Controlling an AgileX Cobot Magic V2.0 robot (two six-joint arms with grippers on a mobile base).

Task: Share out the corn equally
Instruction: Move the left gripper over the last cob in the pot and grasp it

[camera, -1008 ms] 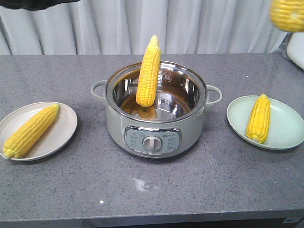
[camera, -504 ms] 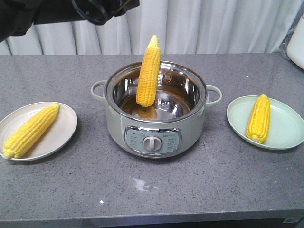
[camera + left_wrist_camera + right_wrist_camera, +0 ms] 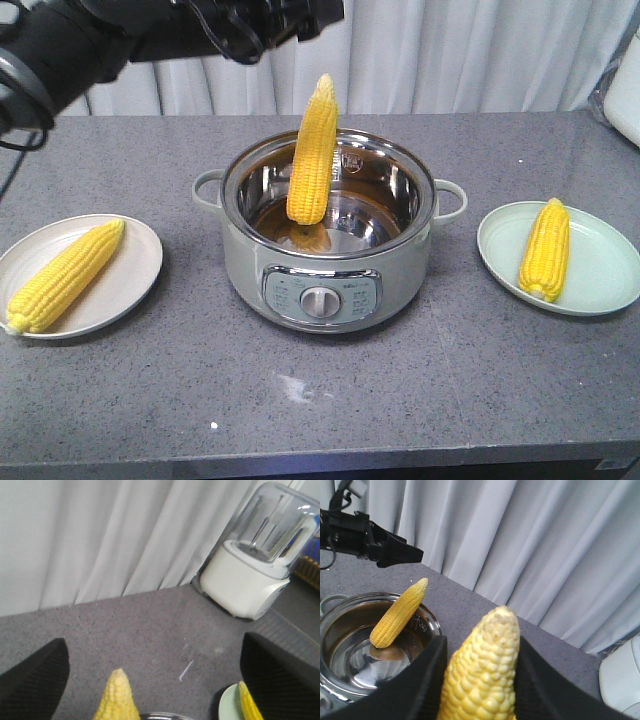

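Clenched on held cob at right gripper; spread wide at left gripper, over leaning cob in pot. Risk: clipping tapered tip, toppling it; off-centre pinch slipping.

The corn was bright yellow, its kernels in rows. The pot gleamed silver; one plate was beige, the other plate pale green; the bench was speckled grey, the curtain white.

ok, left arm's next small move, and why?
Probably lower the left gripper over the cob standing in the pot: its jaws are open and empty, and the wrist view shows the cob's tip below, between them.
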